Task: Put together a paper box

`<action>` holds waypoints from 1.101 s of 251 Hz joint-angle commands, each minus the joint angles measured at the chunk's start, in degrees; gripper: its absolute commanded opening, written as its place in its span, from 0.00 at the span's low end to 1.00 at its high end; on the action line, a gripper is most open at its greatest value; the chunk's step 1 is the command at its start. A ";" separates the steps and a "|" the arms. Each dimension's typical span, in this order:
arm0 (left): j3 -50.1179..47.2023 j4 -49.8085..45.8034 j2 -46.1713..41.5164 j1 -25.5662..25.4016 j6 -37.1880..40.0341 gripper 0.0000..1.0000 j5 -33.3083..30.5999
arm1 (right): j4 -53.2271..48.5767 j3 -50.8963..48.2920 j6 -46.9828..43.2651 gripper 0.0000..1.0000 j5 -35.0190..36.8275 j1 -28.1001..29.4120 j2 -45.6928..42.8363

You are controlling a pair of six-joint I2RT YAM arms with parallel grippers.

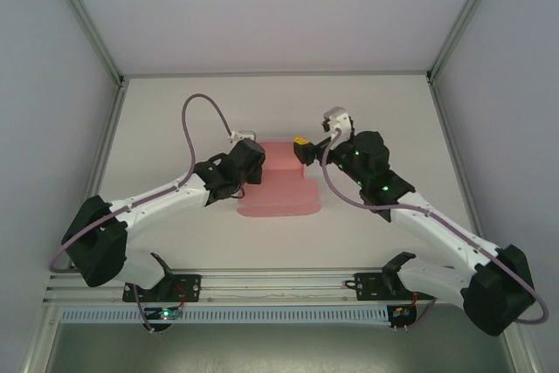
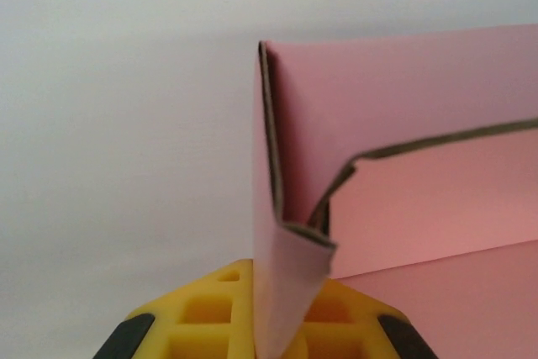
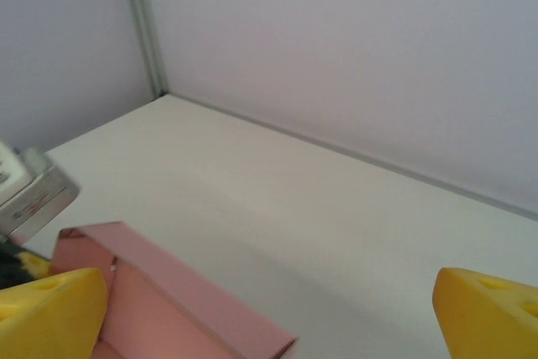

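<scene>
- The white tabletop (image 1: 175, 128) carries one thing. The paper box (image 1: 279, 194), pink card partly folded, lies at its middle, between the two arms.
- The left arm (image 1: 157, 203) reaches in from 8 o'clock and the right arm (image 1: 437, 229) from 4 o'clock. Both wrists meet at the box's far end.
- The box's upright far wall runs roughly 9 to 3 in the overhead view, and flat card spreads toward 6 o'clock.
- The left jaws are pressed together on the box, pinching a folded corner flap at its 9 o'clock end. In the left wrist view the flap rises to 12 o'clock straight out of the yellow pads.
- The right jaws are spread wide and hold nothing. They sit at the box's 1 o'clock corner, and in the right wrist view the pink wall lies at 7 o'clock, just beside the left pad.
- The right arm looks nearer the free end, so the next fold probably falls to it, closing in toward 7 o'clock.
- No brand or writing is readable. The small marks on the grey housing (image 3: 34, 199) are too tiny to read.
</scene>
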 commanded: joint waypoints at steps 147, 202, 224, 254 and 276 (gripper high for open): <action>-14.61 38.25 9.03 -0.47 22.07 0.00 11.32 | -15.56 3.56 4.50 0.98 -3.18 0.31 11.76; -17.24 44.60 12.36 -0.46 22.80 0.03 11.78 | -15.26 5.05 4.94 0.98 -4.31 0.69 18.21; -17.67 46.29 13.77 -0.50 22.43 0.03 12.90 | -15.52 6.39 4.94 0.98 -3.69 1.04 20.93; -18.46 48.93 14.93 -0.49 22.53 0.07 14.21 | -17.00 8.22 4.38 0.98 -4.17 1.33 23.79; -19.06 49.30 14.77 -0.49 22.66 0.09 13.92 | -17.98 8.63 4.15 0.98 -4.31 1.65 24.88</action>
